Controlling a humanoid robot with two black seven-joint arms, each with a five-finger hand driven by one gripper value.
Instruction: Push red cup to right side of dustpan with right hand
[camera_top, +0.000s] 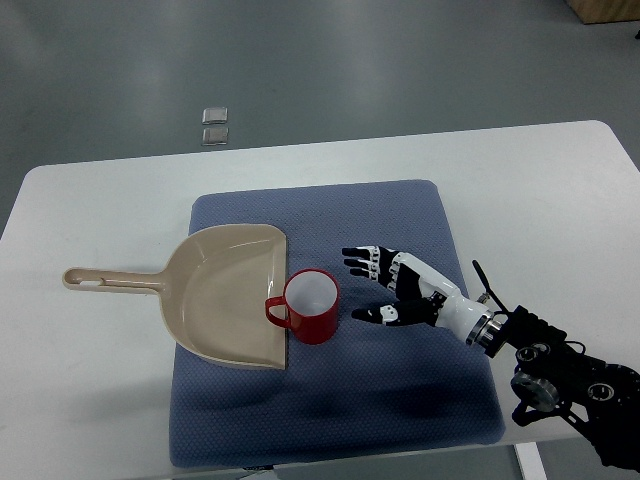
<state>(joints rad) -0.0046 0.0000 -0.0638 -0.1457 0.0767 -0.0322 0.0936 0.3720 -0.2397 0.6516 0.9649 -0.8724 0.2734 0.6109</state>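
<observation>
A red cup (312, 306) with a white inside stands upright on the blue mat (400, 380), its handle pointing left and touching the open right edge of the beige dustpan (225, 292). The dustpan lies flat with its handle stretching left onto the white table. My right hand (385, 287) comes in from the lower right. Its fingers (362, 258) are spread and hold nothing. The hand is just right of the cup, with a small gap between them.
The white table (90, 200) carries the mat. Two small grey squares (214, 125) lie on the floor beyond the table's far edge. My right arm's dark wrist and forearm (570, 375) fill the lower right corner.
</observation>
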